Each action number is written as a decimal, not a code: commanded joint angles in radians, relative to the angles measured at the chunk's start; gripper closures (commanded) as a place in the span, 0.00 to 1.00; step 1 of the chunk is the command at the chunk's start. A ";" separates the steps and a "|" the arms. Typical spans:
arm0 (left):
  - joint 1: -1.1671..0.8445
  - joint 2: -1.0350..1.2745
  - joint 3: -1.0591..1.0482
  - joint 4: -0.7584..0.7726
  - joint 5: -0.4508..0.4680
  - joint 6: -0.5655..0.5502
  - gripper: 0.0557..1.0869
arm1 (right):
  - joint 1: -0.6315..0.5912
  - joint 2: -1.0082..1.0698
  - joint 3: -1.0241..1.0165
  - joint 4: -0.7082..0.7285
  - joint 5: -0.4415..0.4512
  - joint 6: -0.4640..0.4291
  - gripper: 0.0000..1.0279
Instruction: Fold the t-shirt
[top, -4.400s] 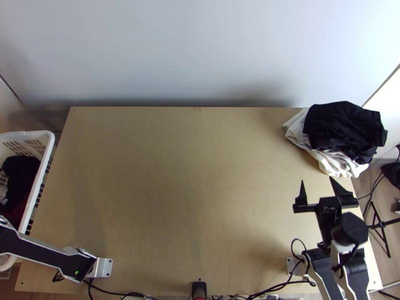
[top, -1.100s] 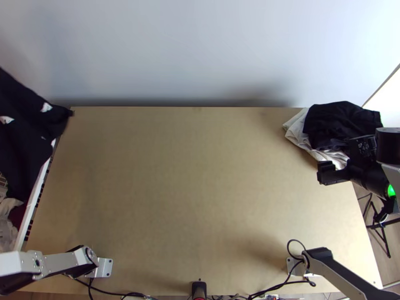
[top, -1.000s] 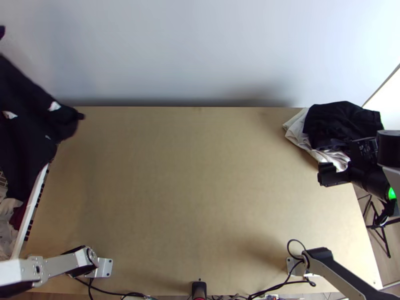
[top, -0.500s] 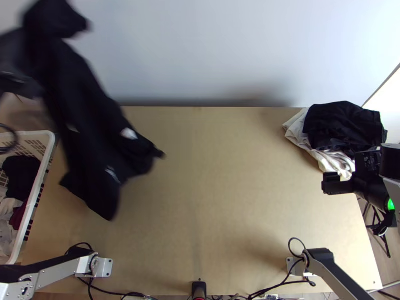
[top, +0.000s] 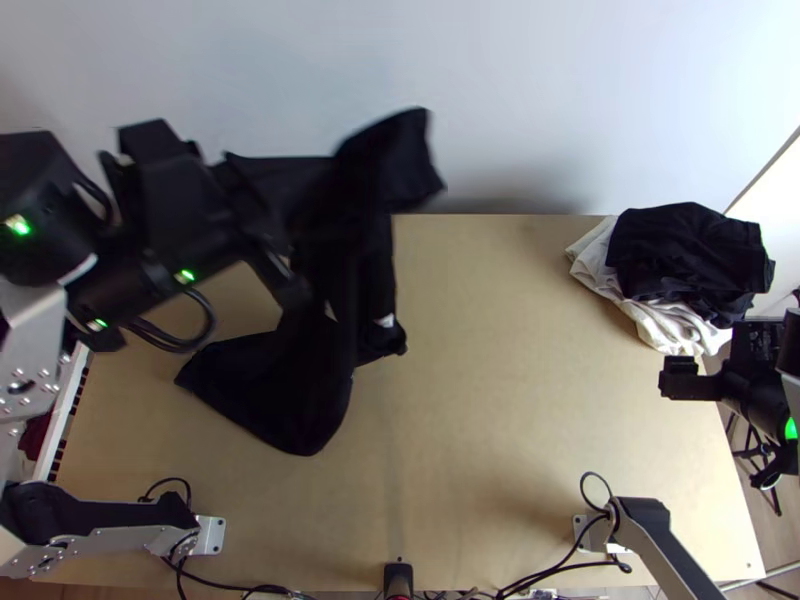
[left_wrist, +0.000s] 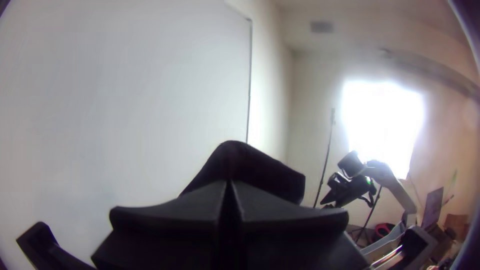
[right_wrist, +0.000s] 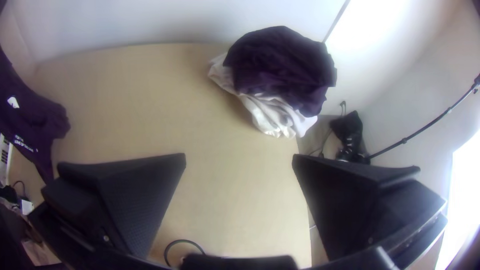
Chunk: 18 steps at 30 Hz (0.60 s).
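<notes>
Black shirt (top: 300, 395) hangs clamped in left tool (left_wrist: 230, 185) over bench (top: 500, 400); right tool (right_wrist: 239, 160), jaws apart, sits well off rightward.

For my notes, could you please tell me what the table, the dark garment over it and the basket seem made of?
The table looks like smooth wood or wood-look board, from its even tan surface. The dark garment seems matte knit, perhaps cotton, as it drapes softly. The basket looks like smooth white plastic, judging by its slotted side.
</notes>
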 joint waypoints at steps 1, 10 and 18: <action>-0.203 0.076 0.068 0.058 -0.106 0.060 0.96 | -0.050 -0.042 -0.037 -0.001 -0.016 0.004 0.04; -0.282 0.074 0.068 0.226 -0.279 0.155 0.96 | -0.067 -0.093 -0.076 -0.004 -0.068 0.010 0.04; -0.203 -0.042 -0.207 0.145 -0.276 0.174 0.96 | -0.061 -0.090 -0.076 -0.004 -0.134 0.022 0.04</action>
